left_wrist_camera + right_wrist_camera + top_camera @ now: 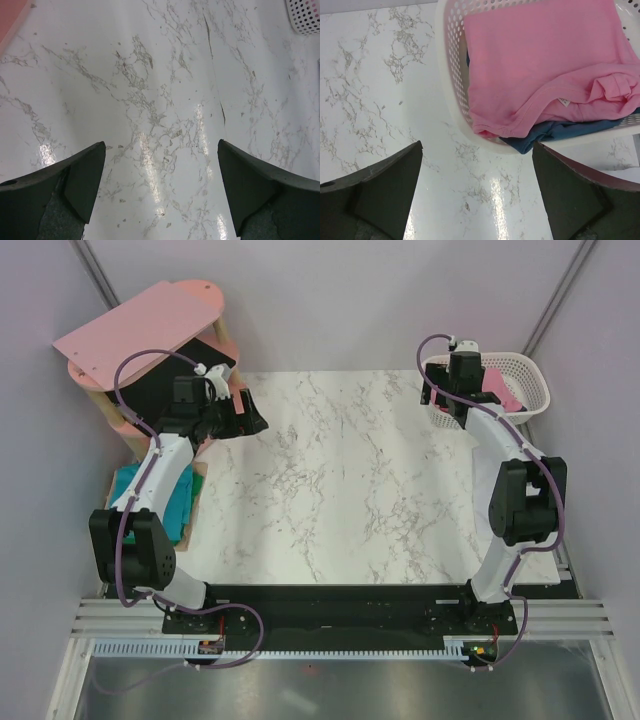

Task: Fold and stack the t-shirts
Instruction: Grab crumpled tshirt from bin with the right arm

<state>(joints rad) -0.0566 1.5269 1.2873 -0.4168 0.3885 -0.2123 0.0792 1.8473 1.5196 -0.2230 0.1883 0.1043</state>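
Observation:
A light pink t-shirt lies crumpled on top in the white perforated basket, with a dark blue t-shirt poking out under it over the rim. In the top view the pink t-shirt shows in the basket at the back right. A teal t-shirt lies at the table's left edge, partly hidden under the left arm. My right gripper hangs open over bare marble just in front of the basket. My left gripper is open above bare marble at the back left, holding nothing.
A rigid pink shelf unit stands at the back left, just behind my left gripper. The marble tabletop spreads between the arms. My right gripper is close to the basket's left wall. Grey walls close in the back and sides.

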